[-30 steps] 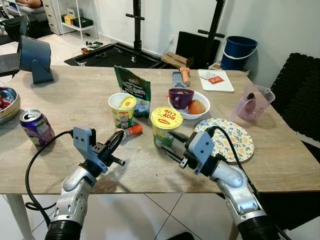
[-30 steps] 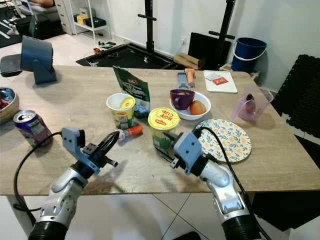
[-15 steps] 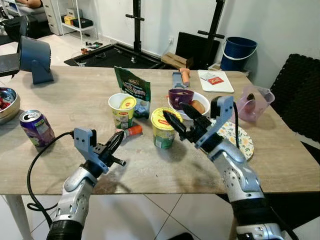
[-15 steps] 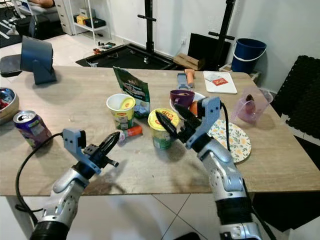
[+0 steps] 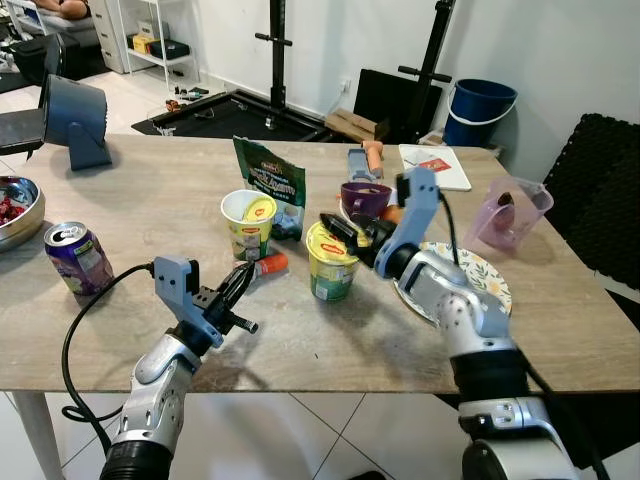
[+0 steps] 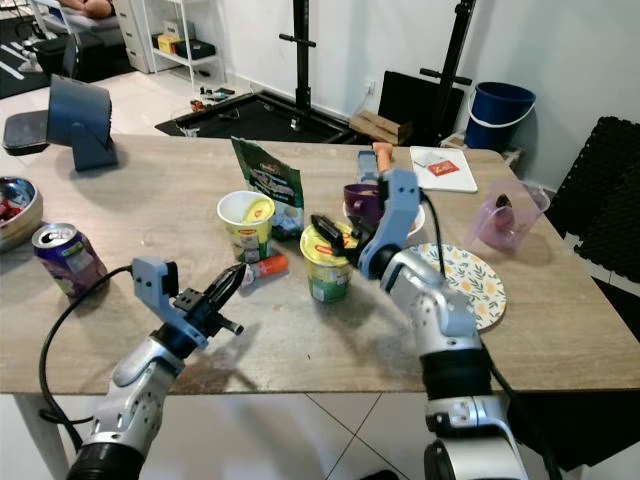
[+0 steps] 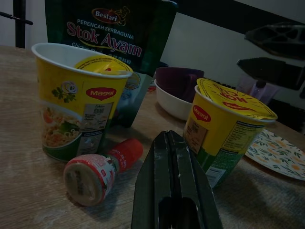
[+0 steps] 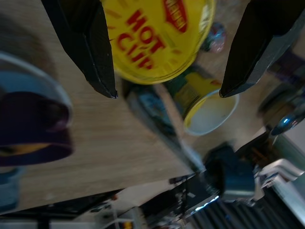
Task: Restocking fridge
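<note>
The right pincer point(image 5: 342, 228) hangs wide open just above the sealed noodle cup point(image 5: 331, 262), its black fingers point(image 8: 90, 45) both above the yellow foil lid and gripping nothing. The cup stands upright mid-desk point(image 5: 150, 200), glossy and tapered. The left pincer point(image 5: 240, 283) is closed and empty, low over the pale wood grain, just beside a small red-capped bottle point(image 5: 266, 264) lying on its side.

The sealed yellow noodle cup point(image 7: 227, 125) near the middle of the desk point(image 5: 150, 200) reads "HOT CUP" on its lid and "Maggi" on its side. The open noodle cup point(image 7: 78, 109) beside it also says "Maggi". The green packet point(image 7: 112, 36) behind them reads "Bestari", "PERENCAH SERBAGUNA" and "Stok Ayam".
</note>
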{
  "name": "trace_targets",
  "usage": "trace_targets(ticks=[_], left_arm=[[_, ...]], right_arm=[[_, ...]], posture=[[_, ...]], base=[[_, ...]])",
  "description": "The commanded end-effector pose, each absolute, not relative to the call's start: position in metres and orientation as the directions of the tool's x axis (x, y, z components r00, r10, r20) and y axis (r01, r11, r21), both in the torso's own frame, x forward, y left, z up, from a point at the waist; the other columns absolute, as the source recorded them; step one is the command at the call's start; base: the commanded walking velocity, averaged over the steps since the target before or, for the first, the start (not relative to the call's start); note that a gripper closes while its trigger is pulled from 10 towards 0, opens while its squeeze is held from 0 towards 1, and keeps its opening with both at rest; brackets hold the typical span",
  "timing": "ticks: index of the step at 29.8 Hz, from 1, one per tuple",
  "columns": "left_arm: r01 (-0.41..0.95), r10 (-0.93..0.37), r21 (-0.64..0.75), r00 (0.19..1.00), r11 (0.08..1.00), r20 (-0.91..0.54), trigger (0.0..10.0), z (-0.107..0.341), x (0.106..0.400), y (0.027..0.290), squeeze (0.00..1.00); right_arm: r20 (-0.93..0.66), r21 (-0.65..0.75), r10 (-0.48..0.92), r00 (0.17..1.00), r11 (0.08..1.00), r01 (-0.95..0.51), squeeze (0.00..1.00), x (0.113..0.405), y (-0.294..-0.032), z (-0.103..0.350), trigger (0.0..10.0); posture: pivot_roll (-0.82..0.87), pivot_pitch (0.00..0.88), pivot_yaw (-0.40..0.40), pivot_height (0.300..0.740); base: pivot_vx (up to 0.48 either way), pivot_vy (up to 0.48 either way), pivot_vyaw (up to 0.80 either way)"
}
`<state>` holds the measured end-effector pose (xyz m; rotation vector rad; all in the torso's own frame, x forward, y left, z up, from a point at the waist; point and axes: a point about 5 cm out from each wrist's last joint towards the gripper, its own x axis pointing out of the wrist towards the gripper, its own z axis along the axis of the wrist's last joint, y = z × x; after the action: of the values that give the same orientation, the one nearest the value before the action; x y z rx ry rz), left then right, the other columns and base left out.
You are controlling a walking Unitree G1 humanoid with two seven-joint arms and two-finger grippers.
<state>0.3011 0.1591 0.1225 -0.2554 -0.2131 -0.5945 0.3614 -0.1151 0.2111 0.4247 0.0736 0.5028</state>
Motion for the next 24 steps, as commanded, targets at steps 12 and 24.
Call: trace_targets(ticks=[12, 24], left_arm=[[0.578, -0.53, -0.173, 0.808, 0.798, 0.257, 10.0, 0.118, 0.299, 0.154, 0.0], [0.577, -0.528, -0.179, 0.809, 0.797, 0.259, 10.0, 0.117, 0.298, 0.152, 0.0]], right_arm=[[-0.267, 0.445, 0.409, 0.873, 0.856, -0.265, 0.0, 0.365, -0.139, 0.192, 10.0], [-0.358, 0.527, 0.428, 0.83, 0.826, -0.199, 0.0, 0.362, -0.142, 0.185, 10.0]], posture=[[0.08, 0.047, -0.046, 0.74], [0.07, 0.052, -0.051, 0.74]], base=[[0.0, 0.0, 0.0], [0.0, 0.0, 0.0]])
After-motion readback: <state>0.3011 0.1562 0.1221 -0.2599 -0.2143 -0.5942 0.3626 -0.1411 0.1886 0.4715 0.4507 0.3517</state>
